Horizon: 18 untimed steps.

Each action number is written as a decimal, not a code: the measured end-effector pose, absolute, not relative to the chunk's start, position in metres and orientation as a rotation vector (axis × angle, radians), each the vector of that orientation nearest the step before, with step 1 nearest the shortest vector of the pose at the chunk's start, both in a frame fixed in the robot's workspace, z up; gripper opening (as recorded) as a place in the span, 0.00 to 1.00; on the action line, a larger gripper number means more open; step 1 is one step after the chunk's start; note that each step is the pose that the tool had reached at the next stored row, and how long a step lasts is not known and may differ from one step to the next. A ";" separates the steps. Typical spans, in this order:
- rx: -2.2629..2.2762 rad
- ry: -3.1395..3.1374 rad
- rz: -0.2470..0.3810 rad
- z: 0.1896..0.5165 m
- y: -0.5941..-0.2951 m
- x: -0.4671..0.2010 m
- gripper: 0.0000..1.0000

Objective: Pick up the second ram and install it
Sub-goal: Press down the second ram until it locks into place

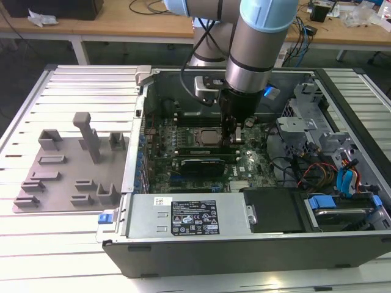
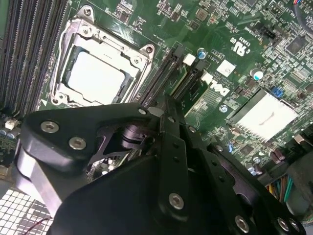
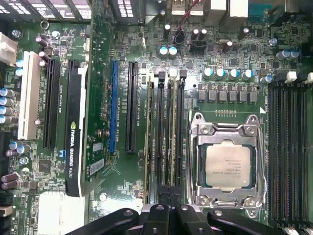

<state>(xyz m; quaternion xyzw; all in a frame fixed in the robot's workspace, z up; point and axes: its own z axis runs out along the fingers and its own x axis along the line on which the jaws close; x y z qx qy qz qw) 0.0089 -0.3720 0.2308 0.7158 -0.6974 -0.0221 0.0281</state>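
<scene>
My gripper (image 1: pixel 234 138) reaches down into the open computer case, over the memory slots beside the silver processor (image 1: pixel 204 135). In both wrist views its two black fingers (image 3: pixel 161 196) stand closed together over the end of a slim green stick, the second ram (image 3: pixel 170 142), seen edge on. The ram (image 2: pixel 190 84) stands upright in a black slot between white end latches and runs in under my gripper (image 2: pixel 164 105). Another thin stick (image 3: pixel 149 142) sits two slots over. How deep the ram sits in its slot is hidden.
A black graphics card (image 1: pixel 201 163) stands in a slot just beyond the memory slots. Drive cages and cable bundles (image 1: pixel 330 165) crowd the exterior view's right side of the case. A grey tray (image 1: pixel 67 165) with holders lies on the ribbed table at the exterior view's left.
</scene>
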 end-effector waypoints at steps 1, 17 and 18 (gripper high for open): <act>2.210 -2.151 -0.068 0.230 -0.372 0.009 0.08; 2.238 -2.165 -0.100 0.236 -0.376 -0.045 0.08; 2.238 -2.165 -0.100 0.236 -0.376 -0.051 0.08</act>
